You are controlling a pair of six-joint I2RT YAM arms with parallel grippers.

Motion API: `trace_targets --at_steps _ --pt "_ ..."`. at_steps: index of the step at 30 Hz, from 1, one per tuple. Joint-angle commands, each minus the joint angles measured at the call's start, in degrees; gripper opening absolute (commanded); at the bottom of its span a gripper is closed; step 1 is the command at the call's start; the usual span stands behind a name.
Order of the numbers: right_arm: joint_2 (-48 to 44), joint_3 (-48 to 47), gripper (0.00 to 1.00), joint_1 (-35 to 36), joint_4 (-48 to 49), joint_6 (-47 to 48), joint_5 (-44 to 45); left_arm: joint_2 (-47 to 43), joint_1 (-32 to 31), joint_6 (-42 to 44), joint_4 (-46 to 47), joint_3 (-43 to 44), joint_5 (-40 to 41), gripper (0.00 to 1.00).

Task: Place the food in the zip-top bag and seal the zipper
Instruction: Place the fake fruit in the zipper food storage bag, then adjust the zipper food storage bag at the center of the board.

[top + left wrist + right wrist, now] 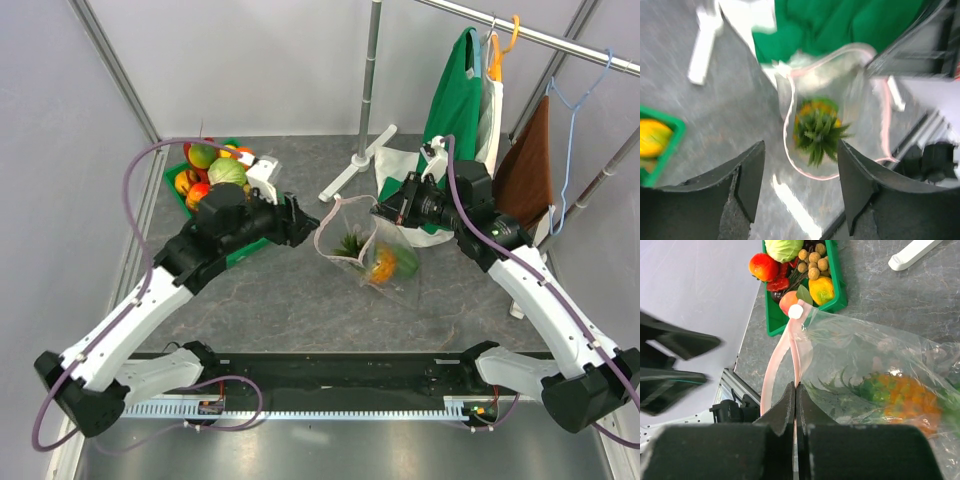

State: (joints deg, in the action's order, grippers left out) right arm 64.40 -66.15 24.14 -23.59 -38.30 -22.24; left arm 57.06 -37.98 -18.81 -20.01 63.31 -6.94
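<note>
A pineapple (817, 132) lies inside the bag (865, 340), mid-counter (300, 300), mouth gaping. Right jaws pinch the pink zipper (782, 347); left jaws stand open and empty just beside the mouth. More food (215, 172) waits in the green tray (839, 297) — sealing not yet done.

Left claw (800, 170) spread open, right claw (796, 400) pinched shut

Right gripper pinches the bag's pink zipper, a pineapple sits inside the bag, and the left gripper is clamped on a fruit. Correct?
No. The left wrist view shows the left gripper open, holding nothing; the rest holds.
</note>
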Motion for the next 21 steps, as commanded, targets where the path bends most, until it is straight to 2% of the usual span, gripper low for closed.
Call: trace_targets --at_steps 1,4,7,8,11,13,17,21 --pt "-1.82 -3.19 0.00 -0.32 2.68 0.16 -0.61 6.21 0.10 -3.16 -6.17 2.17 -5.89 0.68" --pt "-2.26 -3.11 0.00 -0.32 2.68 0.51 -0.70 7.89 0.10 -4.22 -7.50 1.91 -7.38 0.68" --pt "-2.79 -2.49 0.00 -0.24 2.76 0.77 -0.79 10.43 0.01 -5.01 -7.76 2.17 -10.37 0.62" --pt "-3.14 -2.41 0.00 -0.41 2.68 1.04 -0.96 11.14 0.01 -5.01 -8.11 2.78 -11.16 0.48" --pt "-4.28 -3.01 0.00 -0.32 1.98 2.35 -1.49 11.85 0.01 -2.39 -9.52 6.98 -18.70 0.15" --pt "-4.98 -3.54 0.00 -0.32 0.49 3.84 -1.32 10.71 0.01 -1.94 -8.21 8.49 -21.62 0.02" --pt "-6.83 -2.68 0.00 -0.23 -0.93 4.64 -0.96 12.89 0.62 -0.27 -11.63 12.62 -24.87 0.02" --pt "-5.78 -1.26 0.00 -0.06 -0.75 3.76 -0.87 13.78 1.58 -1.67 -11.81 11.22 -27.94 0.02"
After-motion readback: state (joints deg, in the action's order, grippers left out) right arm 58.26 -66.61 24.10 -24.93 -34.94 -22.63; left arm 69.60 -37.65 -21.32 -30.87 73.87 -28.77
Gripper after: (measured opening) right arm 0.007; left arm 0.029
